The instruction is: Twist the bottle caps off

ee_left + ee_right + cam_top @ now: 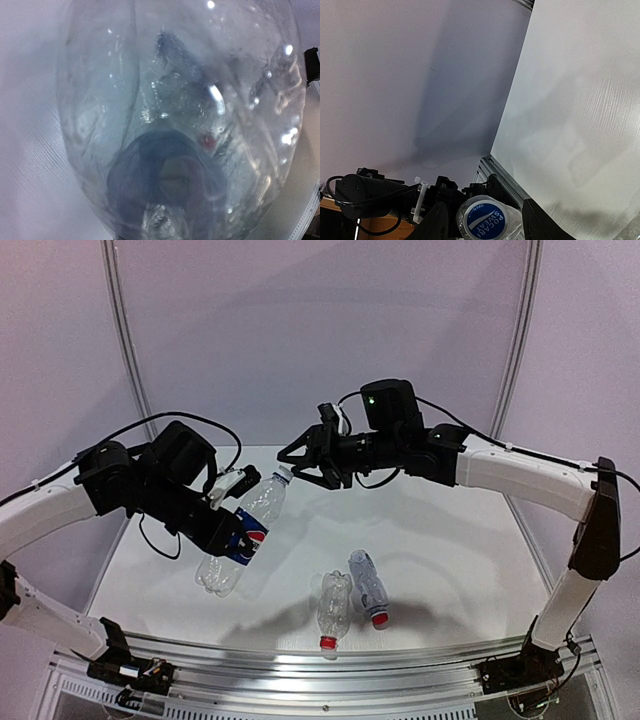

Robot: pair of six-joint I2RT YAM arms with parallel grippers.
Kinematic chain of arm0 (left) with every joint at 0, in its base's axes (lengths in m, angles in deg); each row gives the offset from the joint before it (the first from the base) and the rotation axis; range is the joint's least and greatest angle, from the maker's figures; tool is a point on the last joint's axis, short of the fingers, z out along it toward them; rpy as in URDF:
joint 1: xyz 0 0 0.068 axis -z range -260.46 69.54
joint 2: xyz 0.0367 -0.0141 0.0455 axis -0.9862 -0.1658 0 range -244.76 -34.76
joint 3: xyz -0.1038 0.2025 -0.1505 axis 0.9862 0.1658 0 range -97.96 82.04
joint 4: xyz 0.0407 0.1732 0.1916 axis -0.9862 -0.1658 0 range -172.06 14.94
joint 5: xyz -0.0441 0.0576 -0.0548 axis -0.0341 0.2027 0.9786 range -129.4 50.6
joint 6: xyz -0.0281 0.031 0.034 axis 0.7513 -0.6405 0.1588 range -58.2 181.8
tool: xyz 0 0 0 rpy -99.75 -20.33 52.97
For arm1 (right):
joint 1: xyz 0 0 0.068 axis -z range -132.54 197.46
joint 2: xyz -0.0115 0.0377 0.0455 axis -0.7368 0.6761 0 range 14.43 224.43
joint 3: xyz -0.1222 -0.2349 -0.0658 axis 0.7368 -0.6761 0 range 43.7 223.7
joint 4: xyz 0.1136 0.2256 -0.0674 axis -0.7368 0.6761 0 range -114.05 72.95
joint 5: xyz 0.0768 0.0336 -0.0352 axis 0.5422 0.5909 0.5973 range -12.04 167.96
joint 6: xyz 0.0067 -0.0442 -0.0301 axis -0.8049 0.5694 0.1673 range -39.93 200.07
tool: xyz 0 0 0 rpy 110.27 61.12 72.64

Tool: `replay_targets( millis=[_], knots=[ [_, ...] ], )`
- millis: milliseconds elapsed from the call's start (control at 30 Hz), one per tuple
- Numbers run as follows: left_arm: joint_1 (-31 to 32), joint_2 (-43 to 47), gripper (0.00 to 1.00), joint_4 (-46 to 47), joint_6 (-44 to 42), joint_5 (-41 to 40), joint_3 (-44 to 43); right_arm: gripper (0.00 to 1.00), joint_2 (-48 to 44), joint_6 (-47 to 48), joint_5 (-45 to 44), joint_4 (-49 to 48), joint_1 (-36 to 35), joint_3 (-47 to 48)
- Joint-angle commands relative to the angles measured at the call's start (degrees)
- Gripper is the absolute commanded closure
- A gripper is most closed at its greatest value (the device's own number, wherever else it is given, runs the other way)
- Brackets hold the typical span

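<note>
My left gripper (241,532) is shut on the clear Pepsi bottle (247,530) at its blue label and holds it tilted above the table, neck pointing up and right. That bottle (175,100) fills the left wrist view and hides the fingers. Its whitish cap (283,476) has a blue printed top (487,220) and sits between the fingers of my right gripper (289,468). The jaws stand apart with a gap on each side of the cap. Two ribbed bottles (334,603) (367,582) lie on the table with red caps (328,643) (380,620) pointing toward me.
The white table (450,540) ends in an aluminium rail (330,665) at the near edge. A grey backdrop with straight poles (125,340) closes the far side. The left arm's black body and cables (370,192) show behind the cap in the right wrist view.
</note>
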State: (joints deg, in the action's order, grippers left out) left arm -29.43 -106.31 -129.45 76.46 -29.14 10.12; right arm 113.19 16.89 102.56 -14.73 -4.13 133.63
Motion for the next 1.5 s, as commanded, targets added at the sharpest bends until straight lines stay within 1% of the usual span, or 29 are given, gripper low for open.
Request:
replay_targets(
  millis=[0, 100, 200, 300, 333, 433, 500, 567, 633, 700, 767, 833, 900, 1000, 1033, 1133, 1167, 1200, 1267, 1300, 1367, 1467],
  knots=[
    [0.7, 0.0, 1.0, -0.6, -0.8, -1.0, -1.4, 0.54, 1.7, -0.6, 1.6, 1.9, -1.3, 1.7],
    [0.9, 0.0, 1.0, -0.5, -0.8, -1.1, -1.3, 0.61, 2.1, -0.8, 2.2, 1.9, -1.5, 1.9],
    [0.9, 0.0, 1.0, -0.4, -0.7, -1.4, -1.4, 0.65, 2.7, -1.0, 2.9, 1.9, -1.6, 2.3],
    [0.8, -0.1, 1.0, -0.2, -0.7, -1.5, -1.4, 0.71, 3.1, -1.2, 3.3, 1.8, -1.7, 2.4],
    [0.9, -0.1, 1.0, -0.1, -0.8, -1.6, -1.4, 0.74, 3.1, -1.2, 3.4, 1.8, -1.7, 2.4],
    [0.9, -0.1, 1.0, -0.1, -0.7, -1.7, -1.3, 0.9, 3.0, -1.1, 3.6, 1.6, -1.7, 2.4],
    [0.9, 0.0, 1.0, 0.2, -0.6, -1.7, -1.3, 0.99, 2.9, -0.9, 3.8, 1.4, -1.7, 2.1],
    [0.9, 0.2, 1.0, 0.3, -0.6, -1.3, -1.3, 1.0, 2.5, -0.6, 4.3, 0.6, -1.7, 1.7],
    [0.2, 0.2, 1.0, 0.6, -0.7, 0.9, -1.3, 1.0, 1.9, 0.3, 5.3, -0.8, -1.7, 0.9],
    [-2.1, 1.1, 1.0, 3.1, -0.6, 9.4, -0.4, 1.0, 0.9, 2.5, 7.5, -3.5, -1.7, -0.2],
    [-4.6, 2.9, 1.0, 7.0, 0.0, 20.5, 0.9, 1.0, -0.8, 5.2, 10.4, -7.8, -1.7, -2.8],
    [-6.0, 4.3, 1.0, 8.4, 0.2, 28.4, 1.0, 1.0, -2.8, 6.9, 13.5, -13.1, -1.3, -6.4],
    [-6.6, 5.0, 1.0, 7.6, -0.7, 33.7, 0.2, 1.0, -3.8, 7.0, 16.2, -18.3, -0.8, -9.7],
    [-6.6, 4.6, 1.0, 5.0, -2.2, 37.9, -0.4, 1.0, -4.3, 5.9, 18.9, -24.4, -0.5, -12.5],
    [-6.6, 4.3, 1.0, 4.3, -2.6, 37.9, -0.4, 1.0, -4.1, 5.5, 19.4, -25.3, -0.5, -12.7],
    [-6.3, 3.6, 1.0, 2.0, -3.5, 33.4, -0.9, 1.0, -4.2, 5.2, 18.3, -23.8, -0.5, -12.0],
    [-6.3, 3.5, 1.0, 1.3, -3.4, 30.1, -1.2, 0.94, -4.5, 5.6, 16.4, -20.6, -0.6, -11.2],
    [-6.2, 3.5, 1.0, 0.5, -3.4, 26.6, -1.5, 0.83, -4.6, 6.4, 13.4, -15.1, -0.5, -9.6],
    [-5.5, 2.9, 1.0, -1.9, -3.5, 18.1, -2.4, 0.67, -4.4, 8.0, 4.0, -1.2, -0.5, -5.0],
    [-5.0, 2.4, 1.0, -3.0, -3.5, 14.4, -2.7, 0.6, -4.0, 8.3, 1.6, 3.3, -0.5, -3.3],
    [-4.3, 0.9, 1.0, -4.4, -3.4, 9.3, -3.1, 0.45, -3.6, 7.7, -0.5, 7.1, -0.4, -1.6],
    [-2.9, -1.7, 1.0, -5.8, -3.4, 4.9, -4.1, 0.3, -3.9, 5.8, -1.3, 6.5, -0.4, -1.7]
  ],
)
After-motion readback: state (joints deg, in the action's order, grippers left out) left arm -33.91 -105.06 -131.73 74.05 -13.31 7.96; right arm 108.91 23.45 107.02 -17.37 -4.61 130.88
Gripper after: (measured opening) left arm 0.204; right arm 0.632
